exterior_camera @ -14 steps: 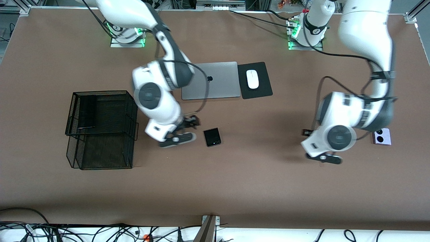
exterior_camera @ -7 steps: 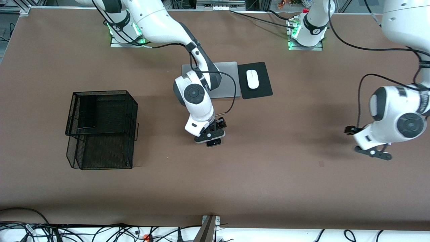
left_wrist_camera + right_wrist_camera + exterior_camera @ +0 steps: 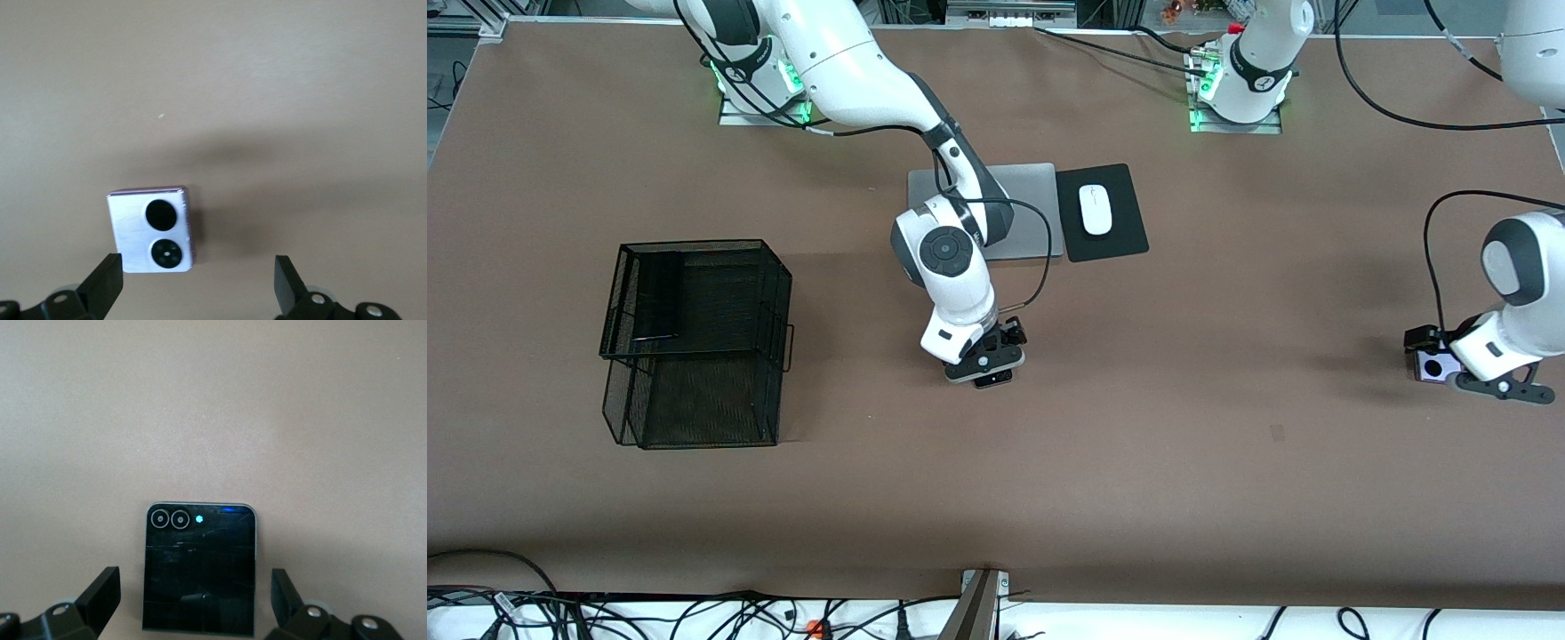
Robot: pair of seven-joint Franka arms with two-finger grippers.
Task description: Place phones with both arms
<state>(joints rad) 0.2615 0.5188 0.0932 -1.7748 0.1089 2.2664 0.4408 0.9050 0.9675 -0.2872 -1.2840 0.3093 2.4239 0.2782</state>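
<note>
With both jaws spread wide, I hover right gripper over black flip phone, mid-table, framed for grasp; left gripper over lilac flip phone, left arm's end, off-centre. Both phones flat on table, ungrasped.

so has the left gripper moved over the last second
Yes. The left gripper has swung toward the left arm's end of the table, away from the mouse pad, and now hangs open over the lilac-white flip phone.
</note>
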